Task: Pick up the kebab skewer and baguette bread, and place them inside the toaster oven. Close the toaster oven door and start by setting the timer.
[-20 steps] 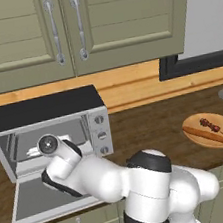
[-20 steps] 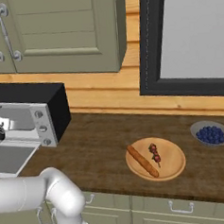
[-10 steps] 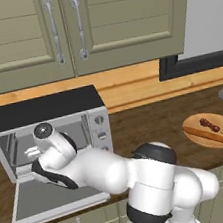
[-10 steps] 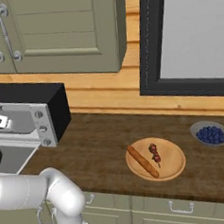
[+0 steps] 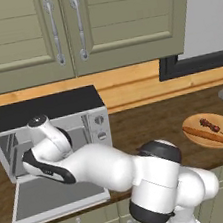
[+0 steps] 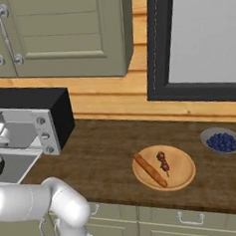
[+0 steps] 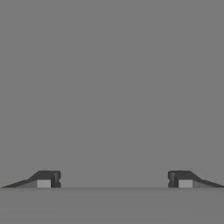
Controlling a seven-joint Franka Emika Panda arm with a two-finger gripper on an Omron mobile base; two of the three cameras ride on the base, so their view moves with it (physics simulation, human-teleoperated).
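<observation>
Grey oven (image 5: 96, 111) wall fills my released tool's (image 7: 113, 179) sight at the left, door (image 5: 55, 195) dropped flat, while baguette (image 6: 150, 169) and skewer (image 6: 163, 162) lie far right on the plate (image 6: 186, 172): swinging out, I may clip that door.

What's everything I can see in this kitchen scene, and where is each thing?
toaster oven: one, silver front, black top, on the counter's left end.
toaster oven door: one, silver-framed, folded down open in front of the oven.
knobs: three, silver, in a column on the oven's right side.
wooden plate: one, round, tan, on the counter towards the right.
baguette bread: one, orange-brown, lying on the plate.
kebab skewer: one, dark red chunks, on the plate beside the baguette.
bowl of blueberries: one, grey, counter's far right.
cabinets: olive green, above the counter.
arm: one, white, reaching towards the open oven.
claw: one, dark tips spread wide, empty.
</observation>
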